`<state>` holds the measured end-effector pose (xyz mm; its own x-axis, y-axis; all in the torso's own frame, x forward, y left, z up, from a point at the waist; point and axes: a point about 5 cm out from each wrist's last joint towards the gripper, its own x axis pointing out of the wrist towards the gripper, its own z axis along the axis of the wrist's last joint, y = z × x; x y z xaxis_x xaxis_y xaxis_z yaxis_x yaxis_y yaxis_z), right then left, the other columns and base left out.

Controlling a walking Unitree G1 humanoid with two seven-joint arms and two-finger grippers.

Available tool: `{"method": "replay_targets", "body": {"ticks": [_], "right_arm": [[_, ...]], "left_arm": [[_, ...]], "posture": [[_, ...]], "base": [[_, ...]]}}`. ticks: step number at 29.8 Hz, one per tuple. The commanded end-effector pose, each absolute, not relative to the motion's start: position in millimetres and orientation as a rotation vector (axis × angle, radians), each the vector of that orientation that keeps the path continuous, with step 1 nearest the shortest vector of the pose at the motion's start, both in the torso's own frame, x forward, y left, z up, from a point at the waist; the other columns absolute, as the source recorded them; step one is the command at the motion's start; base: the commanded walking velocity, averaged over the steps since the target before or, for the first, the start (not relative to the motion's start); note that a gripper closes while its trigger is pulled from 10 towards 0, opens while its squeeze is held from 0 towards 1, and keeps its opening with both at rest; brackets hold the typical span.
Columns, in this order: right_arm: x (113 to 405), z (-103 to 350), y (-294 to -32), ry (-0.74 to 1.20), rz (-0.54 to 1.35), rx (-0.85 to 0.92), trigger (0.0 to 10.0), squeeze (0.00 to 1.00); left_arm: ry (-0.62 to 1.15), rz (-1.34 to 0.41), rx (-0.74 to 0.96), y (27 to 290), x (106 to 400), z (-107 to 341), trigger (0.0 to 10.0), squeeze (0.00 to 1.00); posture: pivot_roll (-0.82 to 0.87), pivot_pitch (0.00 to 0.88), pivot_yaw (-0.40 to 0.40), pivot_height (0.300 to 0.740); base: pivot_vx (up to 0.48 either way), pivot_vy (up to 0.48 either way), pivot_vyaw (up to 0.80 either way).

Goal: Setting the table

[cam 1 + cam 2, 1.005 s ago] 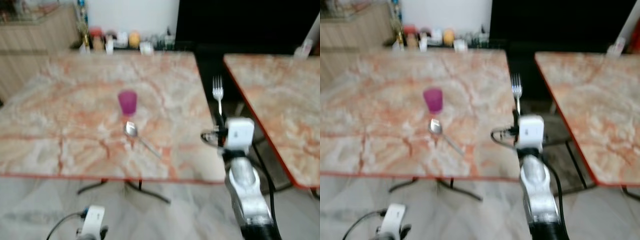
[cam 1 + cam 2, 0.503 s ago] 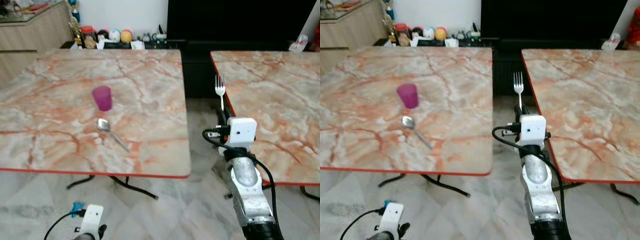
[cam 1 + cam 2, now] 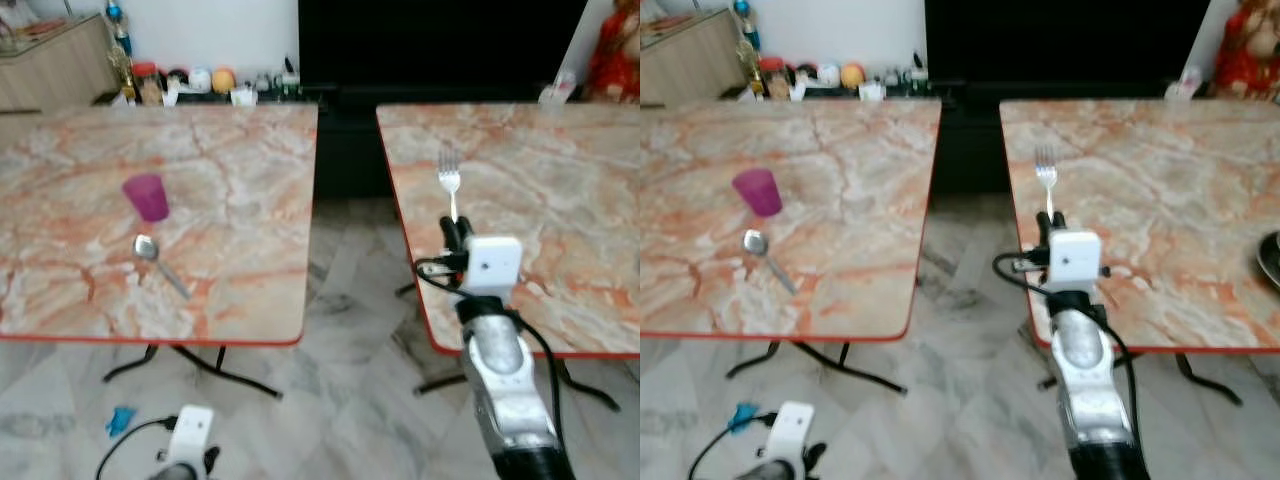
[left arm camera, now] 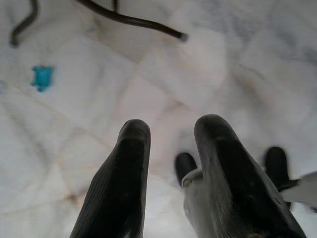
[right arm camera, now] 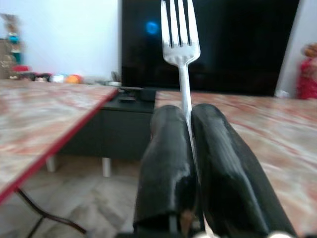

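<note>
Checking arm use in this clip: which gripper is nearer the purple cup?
Left. The left gripper hangs low over the floor, below the table edge nearest the purple cup. The right gripper, holding the fork, is by the other table.

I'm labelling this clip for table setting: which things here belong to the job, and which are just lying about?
Part of the job:
- fork, clamped upright in the right tool
- spoon on the left table
- pink cup beside it
- right table

Lying about:
- blue scrap on the floor
- jars and bottles on the far shelf
- red figure
</note>
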<state>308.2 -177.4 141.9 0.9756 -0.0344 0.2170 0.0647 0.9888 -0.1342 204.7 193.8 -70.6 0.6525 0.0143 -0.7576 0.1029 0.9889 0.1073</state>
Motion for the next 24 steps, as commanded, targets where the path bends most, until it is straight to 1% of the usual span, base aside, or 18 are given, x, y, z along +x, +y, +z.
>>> {"method": "replay_targets", "body": {"ticks": [1, 21, 24], "right_arm": [[311.1, 147.7, -171.3, -0.234, -0.034, -0.125, 10.0, 0.00], [312.0, 149.5, -172.8, -0.224, -0.020, -0.145, 10.0, 0.00], [312.3, 148.6, -172.1, -0.214, -0.014, -0.153, 10.0, 0.00]], "left_arm": [[0.868, -0.046, 0.166, 201.0, 202.5, -70.8, 10.0, 0.00], [0.875, -0.038, 0.162, 202.7, 200.4, -71.7, 10.0, 0.00], [0.876, -0.038, 0.160, 202.7, 199.9, -71.9, 10.0, 0.00]], "posture": [[-0.05, 0.000, 0.014, 0.740], [-0.05, 0.000, 0.012, 0.740], [-0.05, 0.000, 0.012, 0.740]], "base": [[0.000, -0.334, 0.00], [0.000, -0.335, 0.00], [0.000, -0.329, 0.61]]}}
